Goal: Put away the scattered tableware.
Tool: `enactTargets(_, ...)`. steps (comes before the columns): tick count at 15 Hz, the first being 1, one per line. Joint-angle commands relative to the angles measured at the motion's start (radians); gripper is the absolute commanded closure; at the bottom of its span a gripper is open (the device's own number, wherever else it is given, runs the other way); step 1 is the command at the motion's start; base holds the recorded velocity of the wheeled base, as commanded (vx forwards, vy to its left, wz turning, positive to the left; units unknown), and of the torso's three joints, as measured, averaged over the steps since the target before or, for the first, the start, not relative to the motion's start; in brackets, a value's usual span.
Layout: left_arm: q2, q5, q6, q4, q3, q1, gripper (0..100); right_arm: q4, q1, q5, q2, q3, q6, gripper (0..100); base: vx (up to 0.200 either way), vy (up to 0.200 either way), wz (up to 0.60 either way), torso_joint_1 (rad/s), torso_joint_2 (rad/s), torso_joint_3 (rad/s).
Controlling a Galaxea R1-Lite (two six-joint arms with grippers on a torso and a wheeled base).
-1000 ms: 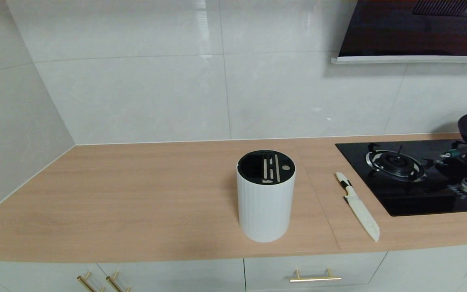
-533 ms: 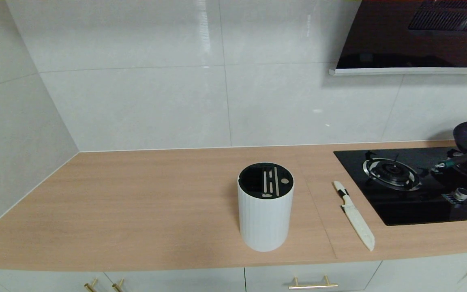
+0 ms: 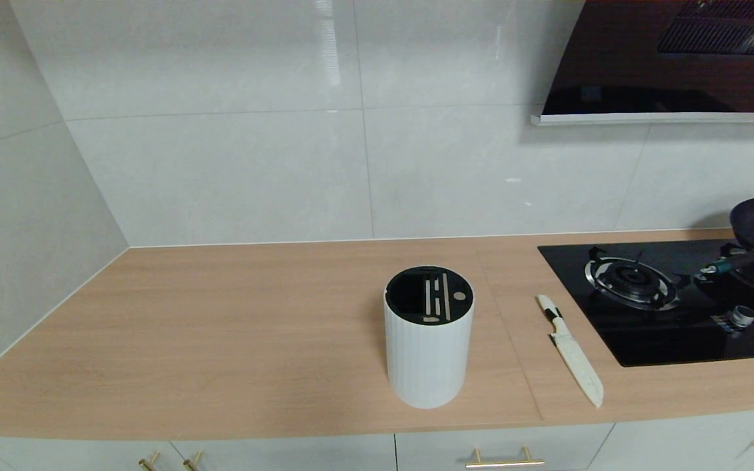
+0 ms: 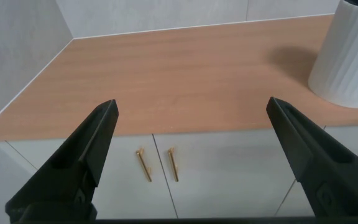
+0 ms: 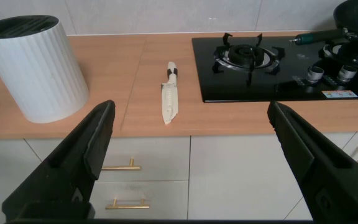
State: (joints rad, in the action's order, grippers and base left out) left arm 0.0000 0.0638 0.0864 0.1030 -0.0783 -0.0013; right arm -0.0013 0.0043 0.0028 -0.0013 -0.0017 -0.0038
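A pale knife (image 3: 570, 350), black-banded handle, lies flat on the worktop (image 3: 220, 327) between the white knife block (image 3: 428, 353) and hob (image 3: 665, 327), tip near the front edge. The left gripper (image 4: 191, 102) and right gripper (image 5: 190, 104) hold their jaws wide, empty.

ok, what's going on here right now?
Nothing is being handled yet. The knife lies flat on the wooden countertop, between the white ribbed knife holder and the gas hob. The left gripper and right gripper are both open and empty, held in front of the counter edge. The right one faces the knife, so it looks the likelier to pick it up.
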Motion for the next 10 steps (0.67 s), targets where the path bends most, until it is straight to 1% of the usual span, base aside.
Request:
enactTargets(1, 0.002, 0.001, 0.000, 0.000, 0.000, 0.000, 0, 0.000, 0.000, 0.000, 0.001, 0.000, -0.001, 0, 0.000, 0.000, 0.00, 0.000, 0.00, 0.000)
enactTargets(5, 0.002, -0.001, 0.000, 0.000, 0.000, 0.000, 0, 0.000, 0.000, 0.000, 0.001, 0.000, 0.001, 0, 0.000, 0.000, 0.00, 0.000, 0.00, 0.000)
enactTargets(6, 0.002, -0.001, -0.005, 0.000, 0.000, 0.000, 0, -0.003, 0.000, 0.000, 0.001, -0.003, -0.002, 0, 0.000, 0.000, 0.00, 0.000, 0.00, 0.000)
enactTargets(8, 0.002, -0.001, -0.007, 0.000, -0.001, 0.000, 0, -0.002, 0.008, 0.019, 0.046, -0.121, 0.018, 0, 0.000, 0.000, 0.00, 0.000, 0.00, 0.000)
enactTargets(9, 0.002, -0.002, -0.007, 0.000, -0.001, 0.000, 0, 0.004, 0.023, 0.025, 0.187, -0.248, 0.033, 0, 0.000, 0.000, 0.00, 0.000, 0.00, 0.000)
enactTargets(10, 0.002, -0.002, -0.007, 0.000, -0.001, 0.000, 0, 0.004, 0.025, 0.028, 0.216, -0.265, 0.033, 0, 0.000, 0.000, 0.00, 0.000, 0.00, 0.000)
